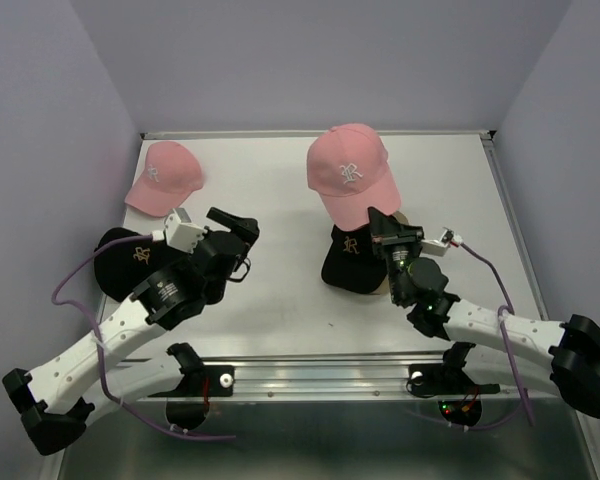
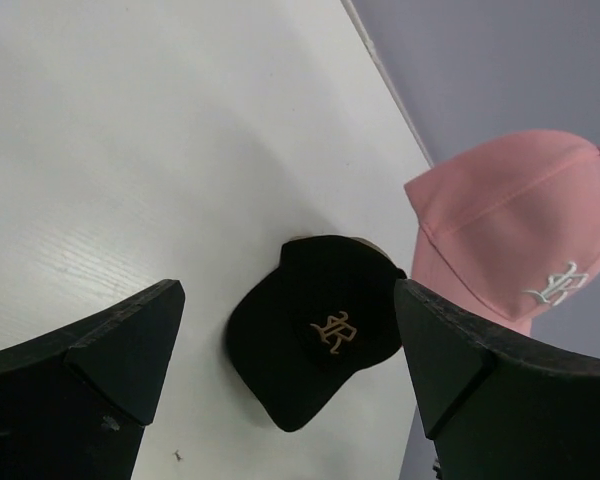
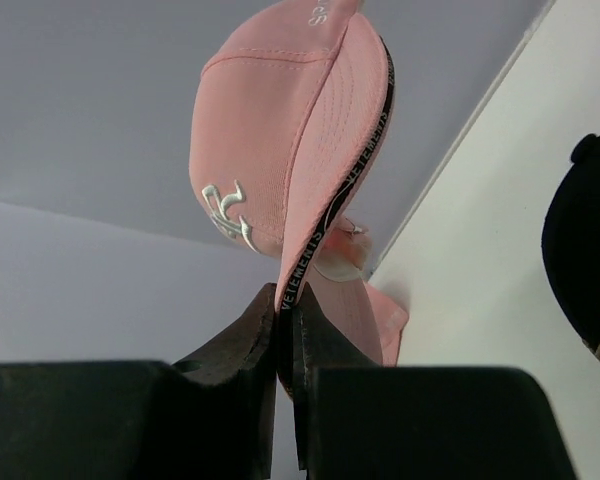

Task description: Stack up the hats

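My right gripper is shut on the rim of a pink hat and holds it in the air above a black hat. That black hat sits on a tan hat, of which only an edge shows. In the right wrist view my right gripper pinches the pink hat by its taped edge. My left gripper is open and empty over the table; the left wrist view shows my left gripper facing the black hat and the held pink hat.
A second pink hat lies at the back left of the white table. Another black hat lies at the left edge, partly under my left arm. Grey walls close in the table on three sides.
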Tool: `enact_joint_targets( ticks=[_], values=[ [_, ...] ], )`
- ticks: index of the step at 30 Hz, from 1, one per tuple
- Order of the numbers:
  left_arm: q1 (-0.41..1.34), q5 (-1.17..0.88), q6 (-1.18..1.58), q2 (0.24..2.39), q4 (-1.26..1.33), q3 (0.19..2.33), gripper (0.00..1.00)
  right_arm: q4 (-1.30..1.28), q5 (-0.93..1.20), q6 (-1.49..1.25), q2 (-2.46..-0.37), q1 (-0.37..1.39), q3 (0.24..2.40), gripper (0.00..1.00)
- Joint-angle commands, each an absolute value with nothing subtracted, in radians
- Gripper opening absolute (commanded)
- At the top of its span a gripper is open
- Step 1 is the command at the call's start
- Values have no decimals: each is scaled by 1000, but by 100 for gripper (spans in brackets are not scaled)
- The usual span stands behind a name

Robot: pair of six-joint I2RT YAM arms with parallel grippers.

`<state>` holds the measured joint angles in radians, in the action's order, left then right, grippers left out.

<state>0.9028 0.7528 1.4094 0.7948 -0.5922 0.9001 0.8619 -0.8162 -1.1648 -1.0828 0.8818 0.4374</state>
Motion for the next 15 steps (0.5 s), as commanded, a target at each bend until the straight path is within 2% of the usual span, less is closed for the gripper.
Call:
enact_joint_targets(
  ticks=[1,7,12,15],
  values=[
    [803,603,1238,839,-460,914,99,821,-1120,-1325,-1006,920,394,1],
    [764,534,1213,862,-428,900,99,775,-1210,-1412,-989,1003,338,1],
    [759,548,1212,885,-442,913,99,516,-1319,-1640,-980,1067,356,1],
    [755,555,1204,911,-466,928,99,317,-1463,-1829,-994,1135,376,1]
  ],
)
